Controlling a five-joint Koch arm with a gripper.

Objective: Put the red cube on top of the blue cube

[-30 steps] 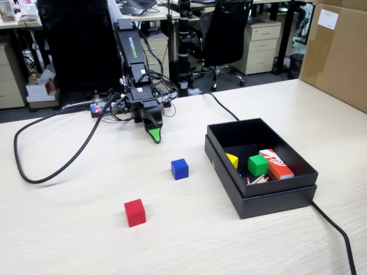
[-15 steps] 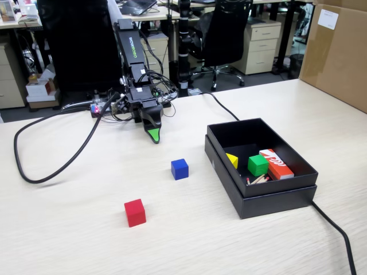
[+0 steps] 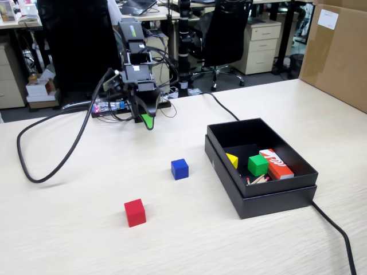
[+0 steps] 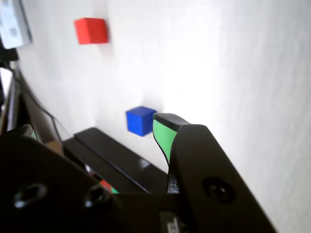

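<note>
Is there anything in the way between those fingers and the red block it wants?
Almost nothing. The gripper hangs above bare table, far from the red cube. Only the blue cube sits near that line, slightly to the right in the fixed view. The black box is well aside.

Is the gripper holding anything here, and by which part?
Nothing is held. The gripper hangs in the air, away from the red cube and blue cube.

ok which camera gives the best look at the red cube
The fixed view: the red cube sits sharp and whole on the bare table, three faces showing. The wrist view catches it only small and soft near the top edge.
</note>
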